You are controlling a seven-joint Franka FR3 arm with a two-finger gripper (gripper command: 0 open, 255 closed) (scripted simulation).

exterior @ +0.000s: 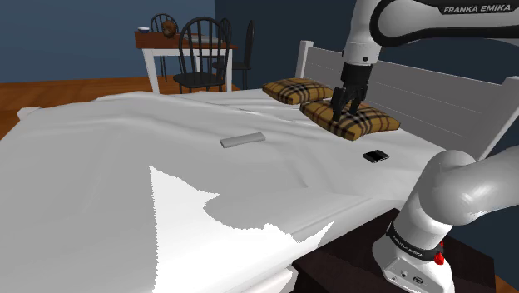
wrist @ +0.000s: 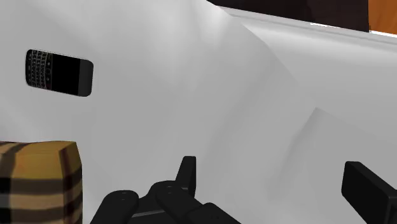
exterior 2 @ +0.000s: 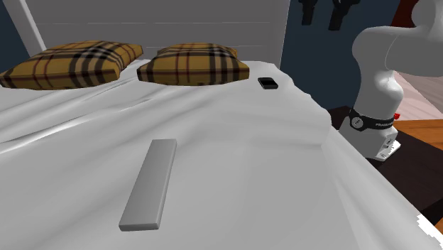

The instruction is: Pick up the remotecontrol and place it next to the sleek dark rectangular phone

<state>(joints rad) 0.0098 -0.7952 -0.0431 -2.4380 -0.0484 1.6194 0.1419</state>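
The remote control is a flat grey bar lying on the white bed sheet, also seen close up in the second exterior view as the remote control. The dark rectangular phone lies near the bed's edge toward the arm; the wrist view shows the phone with a keypad, and it sits beside a pillow as the phone. My gripper hangs open and empty above the nearer plaid pillow, well off from the remote. Its black fingers stand wide apart.
A second plaid pillow lies by the white headboard. A wooden table with dark chairs stands on the wood floor beyond the bed. The arm's base sits on a dark stand beside the bed.
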